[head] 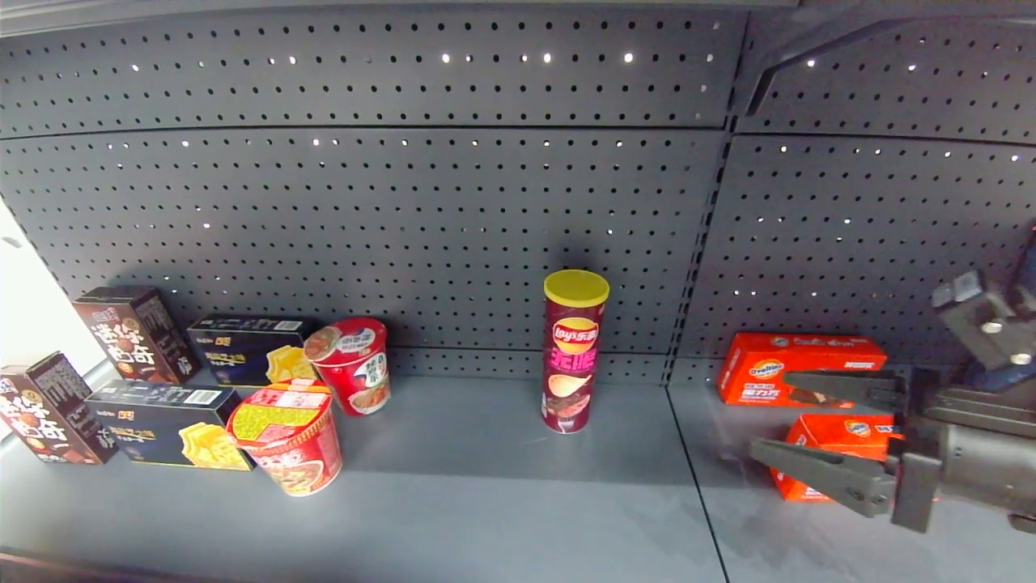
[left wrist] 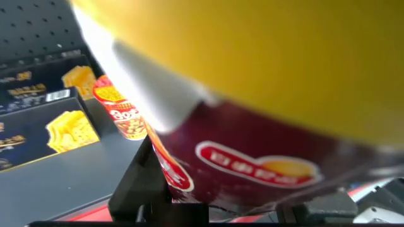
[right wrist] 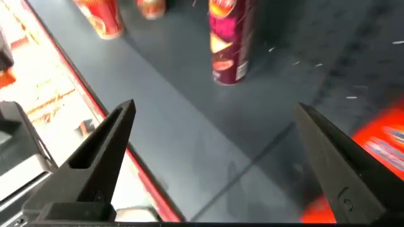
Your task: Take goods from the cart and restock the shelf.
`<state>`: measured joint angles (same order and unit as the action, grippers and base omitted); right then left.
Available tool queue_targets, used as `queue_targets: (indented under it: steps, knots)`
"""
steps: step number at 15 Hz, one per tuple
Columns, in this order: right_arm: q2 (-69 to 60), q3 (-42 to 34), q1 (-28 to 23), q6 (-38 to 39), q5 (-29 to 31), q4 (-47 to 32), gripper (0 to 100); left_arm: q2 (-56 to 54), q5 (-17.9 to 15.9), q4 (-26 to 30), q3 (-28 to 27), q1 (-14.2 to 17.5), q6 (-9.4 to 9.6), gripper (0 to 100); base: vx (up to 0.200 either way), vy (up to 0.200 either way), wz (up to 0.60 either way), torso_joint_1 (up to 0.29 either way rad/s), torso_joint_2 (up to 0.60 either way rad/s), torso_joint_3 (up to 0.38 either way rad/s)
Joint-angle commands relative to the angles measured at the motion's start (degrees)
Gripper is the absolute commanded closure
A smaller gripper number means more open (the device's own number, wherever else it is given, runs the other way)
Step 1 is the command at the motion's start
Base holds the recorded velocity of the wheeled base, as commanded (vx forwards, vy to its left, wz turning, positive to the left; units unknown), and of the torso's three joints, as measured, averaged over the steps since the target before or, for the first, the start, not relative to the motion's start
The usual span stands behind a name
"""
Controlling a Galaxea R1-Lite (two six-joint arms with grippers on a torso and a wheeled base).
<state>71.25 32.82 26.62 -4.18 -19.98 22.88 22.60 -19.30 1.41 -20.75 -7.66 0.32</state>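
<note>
- Maroon with a yellow lid, the standing can (head: 575, 352) was already upright on the shelf (head: 486, 510), close to the pegboard back.
- A second, held can (left wrist: 265, 157) sat clamped in the left end effector (left wrist: 227, 195), not yet set down, so restocking looked partly done.
- The right end effector (head: 769, 411) hung released and empty to the right of the standing can, near the orange boxes (head: 797, 368).
- Cup noodles (head: 352, 372) and dark boxes (head: 243, 348) crowded the space to the left of the standing can.
- Bare deck lay in front of the standing can and just beside it on both sides. The shelf's front lip was the edge to clear.
</note>
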Motion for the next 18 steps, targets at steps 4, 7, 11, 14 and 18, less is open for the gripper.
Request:
queue_targets:
  steps: [4, 7, 11, 14, 18]
  knots:
    - [26.83, 13.06, 1.85, -0.39, -0.32, 7.18, 0, 1.66, 0.14, 0.08, -0.17, -0.17, -0.14, 100, 0.0, 0.0, 0.0, 0.0, 0.0, 0.0]
    - [33.78, 14.82, 1.94, -4.43, -1.64, 8.41, 0, 1.39, 0.14, 0.08, -0.52, -0.08, -1.72, 100, 0.0, 0.0, 0.0, 0.0, 0.0, 0.0]
    - [38.87, 18.25, 1.41, -6.19, -5.42, 10.25, 0, -1.16, 0.23, 0.61, 0.18, -0.08, -2.6, 100, 0.0, 0.0, 0.0, 0.0, 0.0, 0.0]
    - [41.42, 20.88, 1.24, -6.1, -5.77, 10.87, 0, -1.42, 0.23, 0.61, 0.27, 0.01, -2.6, 100, 0.0, 0.0, 0.0, 0.0, 0.0, 0.0]
    - [46.87, 27.48, 1.41, -5.75, -5.68, 11.04, 0, -1.77, 0.4, 0.61, 0.01, 0.01, -2.6, 100, 0.0, 0.0, 0.0, 0.0, 0.0, 0.0]
